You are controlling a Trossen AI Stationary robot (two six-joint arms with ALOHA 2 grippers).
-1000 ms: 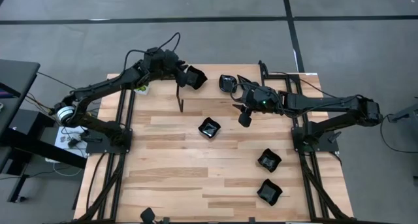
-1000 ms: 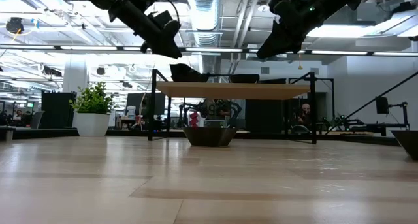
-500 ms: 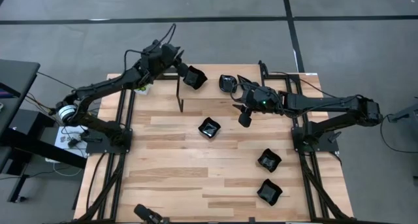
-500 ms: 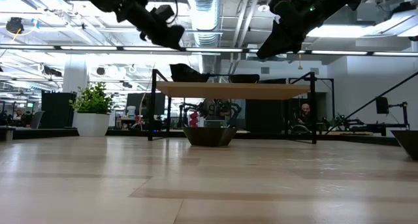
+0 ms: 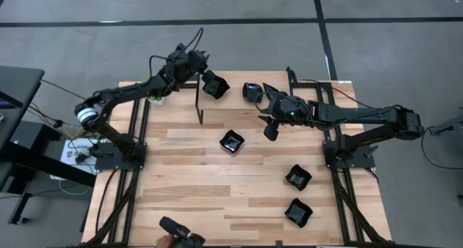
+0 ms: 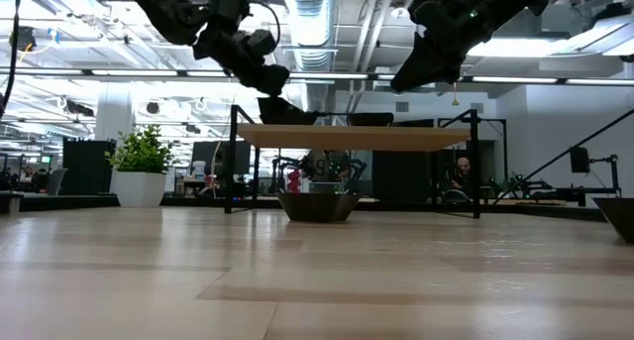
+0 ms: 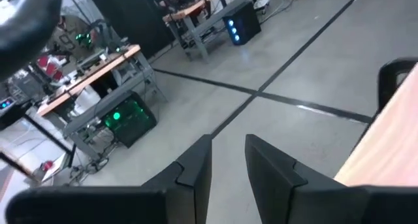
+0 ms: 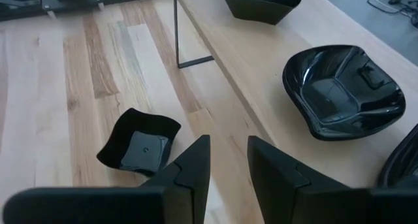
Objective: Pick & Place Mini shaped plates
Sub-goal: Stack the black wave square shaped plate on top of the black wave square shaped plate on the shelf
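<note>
Several glossy black mini plates are in view. Three sit on a raised wooden shelf [image 5: 239,82] at the far edge: one [image 5: 214,84] near my left gripper, two [image 5: 252,92] near my right. Three lie on the table: a wavy square one [image 5: 232,141] in the middle and two [image 5: 298,178] [image 5: 298,212] toward the near right. My left gripper [image 5: 194,62] hangs high, just far-left of the shelf plate, part open and empty, its wrist view [image 7: 228,155] looking out at the room floor. My right gripper [image 5: 271,131] hovers part open over the table in front of the shelf [image 8: 228,155].
The shelf stands on thin black legs [image 5: 199,107] and shows as a raised board [image 6: 352,135] in the low view. A green potted plant [image 6: 142,167] stands at the far left. A dark object [image 5: 181,238] pokes in at the near edge. Bare wood lies on the table's left half.
My left gripper has drawn back from the plate on the shelf, toward the far edge and a little left, turning as it went. The plate stays on the shelf. A dark object has come in at the near edge. My right arm has kept still.
</note>
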